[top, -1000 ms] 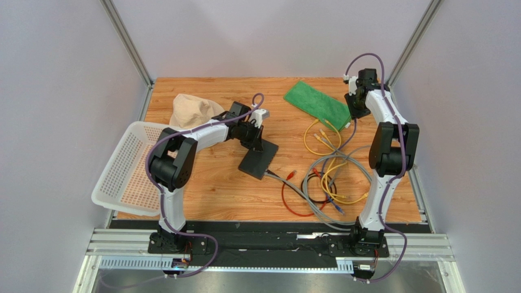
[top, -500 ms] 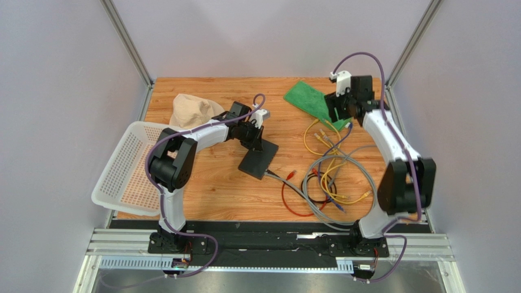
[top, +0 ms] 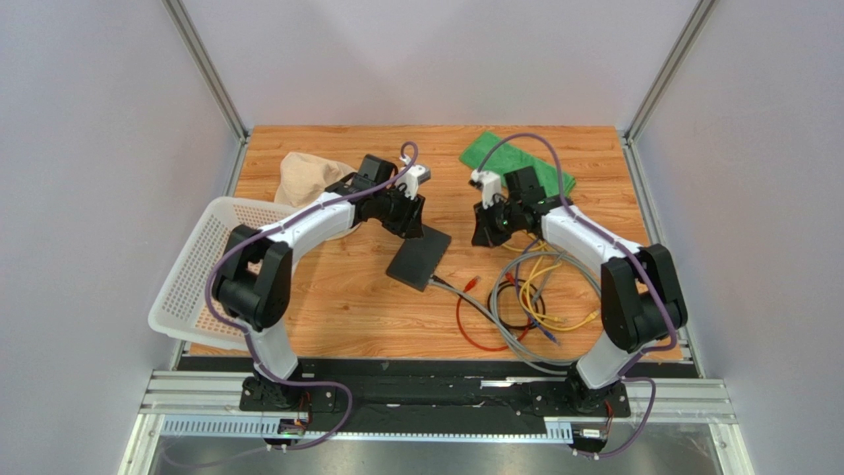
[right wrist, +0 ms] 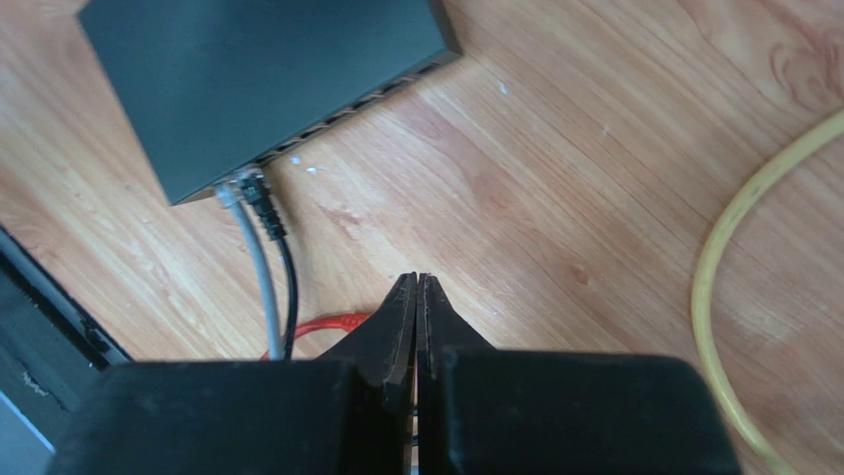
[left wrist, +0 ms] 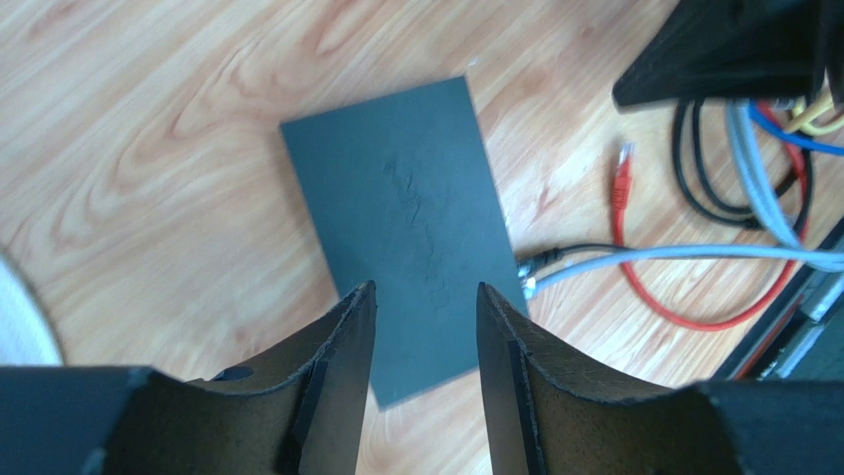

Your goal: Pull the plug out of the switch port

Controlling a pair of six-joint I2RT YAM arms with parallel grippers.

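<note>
The switch (top: 418,257) is a flat black box lying on the wooden table, also seen in the left wrist view (left wrist: 396,208) and the right wrist view (right wrist: 258,69). A grey plug (right wrist: 230,190) and a black plug (right wrist: 260,193) sit side by side in ports at its near corner (left wrist: 530,269). My left gripper (top: 408,226) hovers over the switch's far end, open, with nothing between its fingers (left wrist: 424,289). My right gripper (top: 485,234) hangs to the right of the switch, apart from it, shut and empty (right wrist: 417,279).
A tangle of yellow, red, grey and black cables (top: 525,297) lies right of the switch, with a loose red plug (left wrist: 622,178). A green cloth (top: 520,158) lies at the back, a beige cloth (top: 302,178) back left, and a white basket (top: 198,287) at the left edge.
The right arm swung from the back right corner to the table's middle, beside the switch, and its jaws closed. The left gripper opened and drew back a little over the switch.
</note>
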